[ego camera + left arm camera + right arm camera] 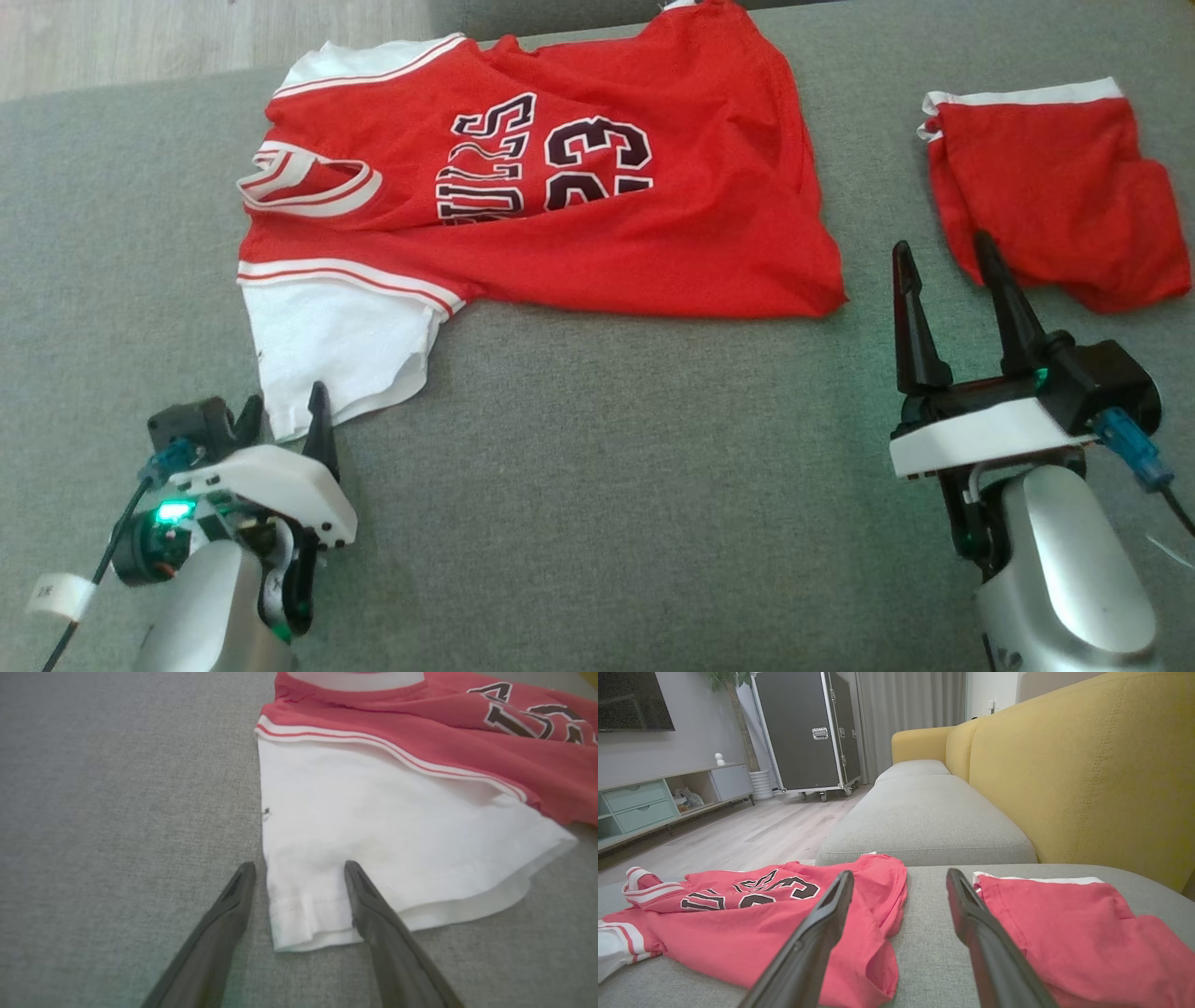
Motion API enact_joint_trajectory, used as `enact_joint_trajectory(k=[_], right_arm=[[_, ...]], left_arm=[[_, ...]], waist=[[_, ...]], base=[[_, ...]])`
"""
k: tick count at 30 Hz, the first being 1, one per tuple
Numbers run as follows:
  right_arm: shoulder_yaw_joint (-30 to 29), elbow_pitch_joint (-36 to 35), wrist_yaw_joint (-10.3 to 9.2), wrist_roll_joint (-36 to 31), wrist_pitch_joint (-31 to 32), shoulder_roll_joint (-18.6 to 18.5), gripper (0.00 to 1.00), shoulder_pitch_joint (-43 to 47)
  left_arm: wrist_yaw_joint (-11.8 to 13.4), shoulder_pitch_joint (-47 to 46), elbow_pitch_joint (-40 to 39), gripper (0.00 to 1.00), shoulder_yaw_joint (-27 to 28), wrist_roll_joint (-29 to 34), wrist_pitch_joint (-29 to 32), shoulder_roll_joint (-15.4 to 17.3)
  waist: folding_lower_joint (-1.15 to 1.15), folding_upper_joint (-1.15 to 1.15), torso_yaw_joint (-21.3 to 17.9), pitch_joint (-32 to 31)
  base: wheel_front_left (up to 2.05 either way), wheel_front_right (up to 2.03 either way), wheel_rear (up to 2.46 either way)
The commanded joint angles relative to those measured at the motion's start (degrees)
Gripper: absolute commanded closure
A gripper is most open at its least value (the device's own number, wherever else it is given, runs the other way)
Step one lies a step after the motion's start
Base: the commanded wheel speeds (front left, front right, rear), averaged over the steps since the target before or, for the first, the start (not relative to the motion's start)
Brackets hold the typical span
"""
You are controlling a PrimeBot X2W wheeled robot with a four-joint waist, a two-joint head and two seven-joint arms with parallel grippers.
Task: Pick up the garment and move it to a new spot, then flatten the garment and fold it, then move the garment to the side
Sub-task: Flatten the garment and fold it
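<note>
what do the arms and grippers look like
The left gripper and right gripper each have two long black fingers on a white housing, a green light, a blue connector with dark cable, and a silver forearm. A white tag wraps the left cable.

The jersey (597, 205) lay across the far half of the seat cushion (597, 448), its sleeve (336, 345) reaching toward the near left corner. The shorts (1055, 187) lay apart, by the right edge. My left gripper (286, 397) straddled the sleeve's corner, and my right gripper (941, 243) stood just before the shorts.
</note>
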Motion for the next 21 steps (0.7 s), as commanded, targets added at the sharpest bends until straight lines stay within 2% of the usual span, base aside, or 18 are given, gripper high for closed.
enact_joint_trajectory(k=[1,2,3,4,7,12,16,21], right_arm=[[1.00,-1.97,-0.05,0.50,-0.36,0.06,0.00,-1.64],[0.98,-1.96,-0.05,0.56,-0.36,0.06,0.00,-1.64],[0.96,-1.93,-0.05,0.61,-0.36,0.06,0.00,-1.63],[0.94,-1.88,-0.05,0.61,-0.36,0.06,0.00,-1.63],[0.88,-1.53,-0.05,0.49,-0.36,0.06,0.00,-1.62],[0.85,0.13,-0.05,0.03,-0.36,0.06,0.00,-1.63],[0.29,3.75,-0.05,0.69,-0.36,0.06,0.00,-2.28],[1.29,10.10,-0.05,0.19,2.05,0.06,0.00,-5.19]], left_arm=[[0.09,-0.74,-0.19,0.00,1.41,0.09,0.71,1.46],[0.15,-0.77,-0.18,0.18,1.52,-0.06,0.66,1.53],[0.18,-0.80,-0.24,0.65,1.65,-0.21,0.46,1.59],[0.13,-0.83,-0.35,1.00,1.75,-0.34,0.20,1.65],[0.09,-1.05,-1.48,1.00,2.48,-0.77,-2.39,1.80],[-0.19,-1.32,-5.34,1.00,3.96,-1.20,-11.19,1.20],[0.17,-0.98,-8.13,1.00,4.83,-0.81,-17.46,1.00],[-0.43,-0.18,-11.60,1.00,4.76,-0.53,-20.53,0.60]], waist=[[0.00,0.00,0.07,0.00],[0.00,0.00,0.12,-0.03],[0.00,0.00,0.20,-0.06],[0.00,0.00,0.30,-0.12],[0.00,0.00,0.72,-0.40],[0.00,0.00,1.95,-1.36],[0.00,0.00,3.22,-2.25],[0.00,0.00,4.72,-2.80]], base=[[0.00,0.00,0.00],[0.00,0.00,0.00],[0.00,0.00,0.00],[0.00,0.00,0.00],[0.00,0.00,0.00],[0.00,0.00,0.00],[0.00,0.00,0.00],[0.00,0.00,0.00]])
